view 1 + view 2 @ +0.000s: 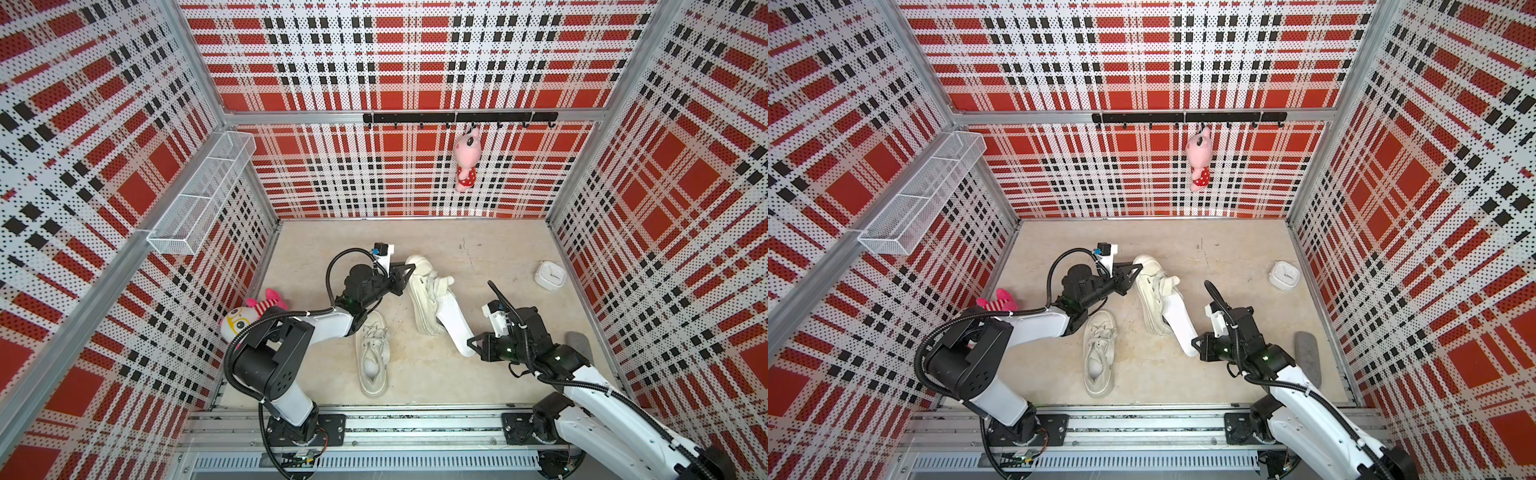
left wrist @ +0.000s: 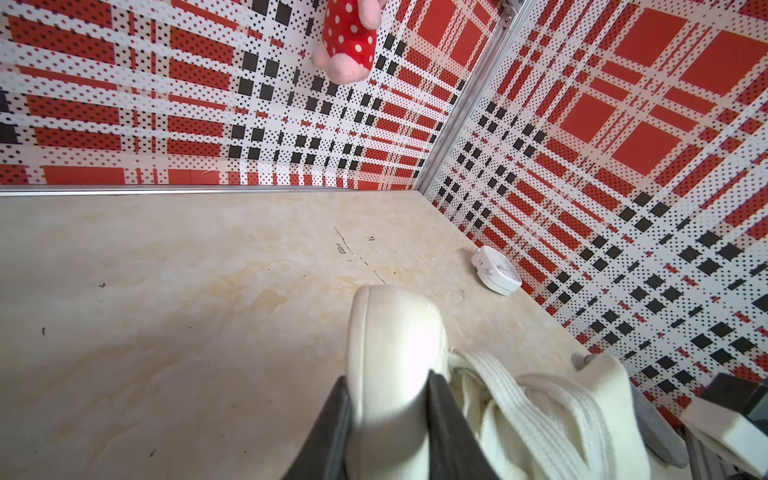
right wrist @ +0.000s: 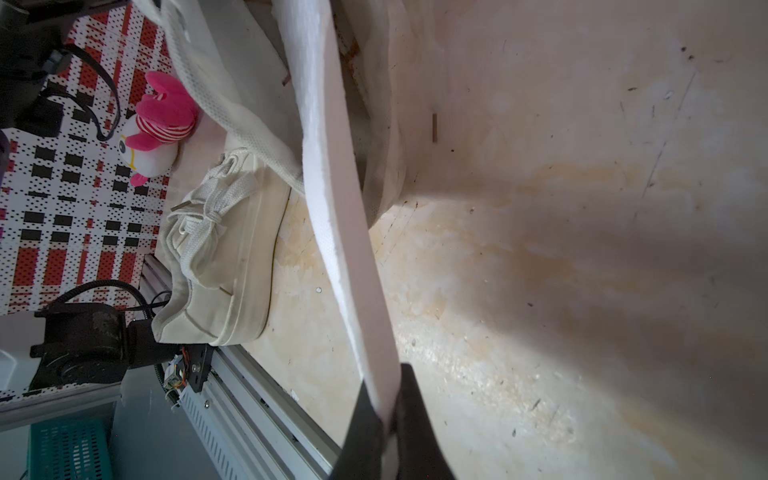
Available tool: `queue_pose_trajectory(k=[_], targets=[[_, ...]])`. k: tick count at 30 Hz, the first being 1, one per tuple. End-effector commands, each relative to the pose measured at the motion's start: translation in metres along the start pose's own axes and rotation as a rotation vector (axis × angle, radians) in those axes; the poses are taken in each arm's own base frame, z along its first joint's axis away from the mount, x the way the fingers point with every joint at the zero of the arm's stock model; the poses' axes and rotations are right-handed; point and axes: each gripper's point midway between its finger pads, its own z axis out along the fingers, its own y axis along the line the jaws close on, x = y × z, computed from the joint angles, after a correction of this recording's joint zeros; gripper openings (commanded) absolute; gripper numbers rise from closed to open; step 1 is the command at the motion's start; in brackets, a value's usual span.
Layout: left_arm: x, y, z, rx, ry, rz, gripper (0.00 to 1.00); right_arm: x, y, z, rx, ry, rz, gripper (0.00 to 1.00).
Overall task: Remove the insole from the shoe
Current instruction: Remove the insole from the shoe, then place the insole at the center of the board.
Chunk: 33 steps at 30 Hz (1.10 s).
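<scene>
While left claw is clamping toe of shoe at frame centre, right claw is pinching free end of insole, half out, right of centre. Risk: thin pinch slipping, or insole snagging on laces, dragging shoe from left grip.

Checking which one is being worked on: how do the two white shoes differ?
The far shoe is clamped at its toe by the left gripper; the near shoe is untouched. The far shoe's insole sticks out, pinched by the right gripper; nothing protrudes from the near shoe. The far shoe looks tipped sideways; the near shoe stands on its sole. Both are cream lace-ups.
</scene>
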Motion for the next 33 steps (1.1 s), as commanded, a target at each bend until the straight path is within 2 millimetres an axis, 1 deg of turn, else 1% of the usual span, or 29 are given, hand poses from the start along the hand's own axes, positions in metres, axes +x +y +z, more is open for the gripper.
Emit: queue_pose_trajectory(k=[1,5,10,18,21,26,29,33], targets=[[-0.022,0.008,0.000,-0.013,-0.075,0.033,0.19,0.001,-0.006,-0.007,0.042,-0.012,0.036,0.00],[-0.023,0.009,-0.001,-0.004,-0.084,0.004,0.18,0.000,-0.005,-0.014,0.053,-0.019,0.038,0.00],[-0.027,0.016,-0.001,-0.012,-0.097,-0.007,0.18,-0.003,-0.004,-0.021,0.069,-0.025,0.042,0.00],[-0.039,0.038,-0.008,-0.016,-0.148,-0.080,0.17,-0.016,0.000,-0.039,0.103,-0.084,0.057,0.00],[-0.042,0.046,-0.014,-0.010,-0.173,-0.111,0.16,-0.024,0.001,-0.047,0.115,-0.121,0.064,0.00],[-0.048,0.058,-0.030,0.001,-0.224,-0.166,0.14,-0.039,0.005,-0.062,0.136,-0.168,0.053,0.00],[-0.051,0.059,-0.039,0.014,-0.248,-0.184,0.14,-0.050,0.006,-0.067,0.137,-0.179,0.045,0.00],[-0.051,0.060,-0.046,0.015,-0.254,-0.195,0.13,-0.067,0.000,-0.070,0.128,-0.184,0.055,0.00]])
